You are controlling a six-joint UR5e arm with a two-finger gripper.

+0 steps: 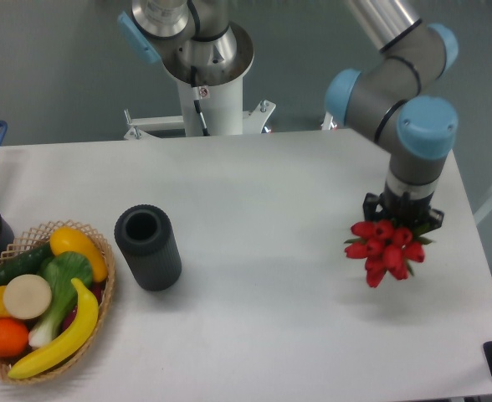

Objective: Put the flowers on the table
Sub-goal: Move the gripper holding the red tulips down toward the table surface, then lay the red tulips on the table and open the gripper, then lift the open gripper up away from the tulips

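Tool [402,219] at right side of white worktop [271,193], pointing down, pinching the flowers [385,249] by their stems. Red buds hang just below the tool, fanned toward the camera; whether they touch the worktop, cannot tell. Dark cylindrical vase [148,247] stands well left of the tool. Wicker basket [104,310] of vegetables and fruit farther left, at the worktop's edge.

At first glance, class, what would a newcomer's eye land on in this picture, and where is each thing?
First, the red flowers at the right of the white table, hanging from the gripper of the blue-jointed arm. Then the wicker basket of colourful produce at the lower left corner. Between them, nearer the basket, lies a dark cylinder, its open end showing.
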